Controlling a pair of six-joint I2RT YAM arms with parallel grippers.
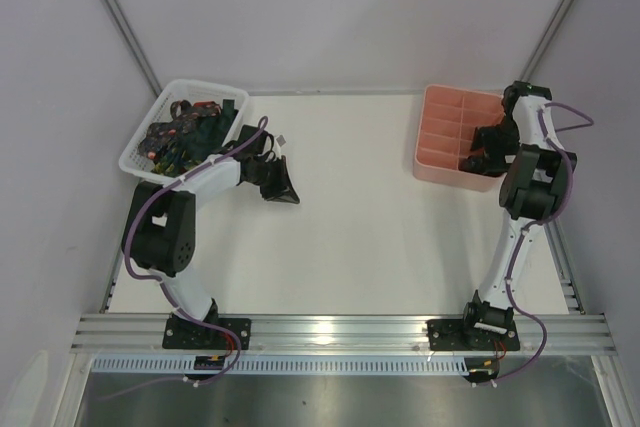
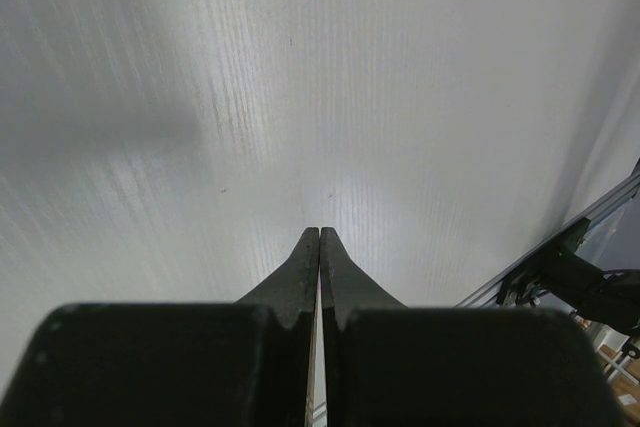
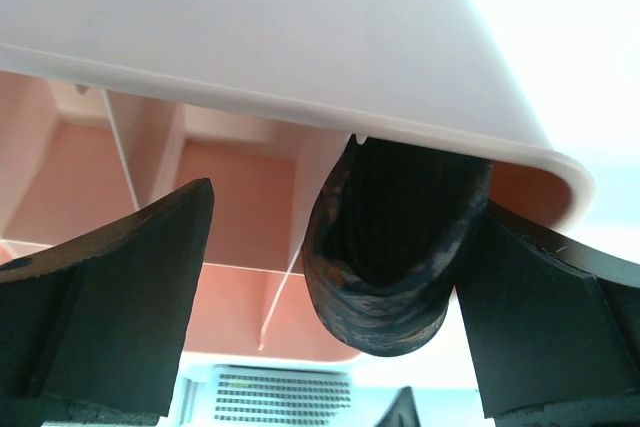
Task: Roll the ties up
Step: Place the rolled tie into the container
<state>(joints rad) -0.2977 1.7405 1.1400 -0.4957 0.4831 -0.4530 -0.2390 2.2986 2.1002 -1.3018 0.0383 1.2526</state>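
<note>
Several dark ties (image 1: 185,137) lie tangled in the white lattice basket (image 1: 140,162) at the back left. My left gripper (image 1: 283,190) is just right of the basket, low over the table. In the left wrist view it (image 2: 319,235) is shut and empty over bare white table. My right gripper (image 1: 478,159) is at the near right part of the pink tray (image 1: 440,132). In the right wrist view it (image 3: 345,212) is open around a rolled dark tie (image 3: 395,277). The roll sits under the tray's rim (image 3: 300,57), against the right finger (image 3: 545,317) and apart from the left finger.
The pink tray has several compartments; the ones I see on the left (image 3: 230,207) hold nothing. The enclosure walls and metal posts stand behind the basket and tray. An aluminium rail (image 1: 340,332) runs along the near edge by the arm bases.
</note>
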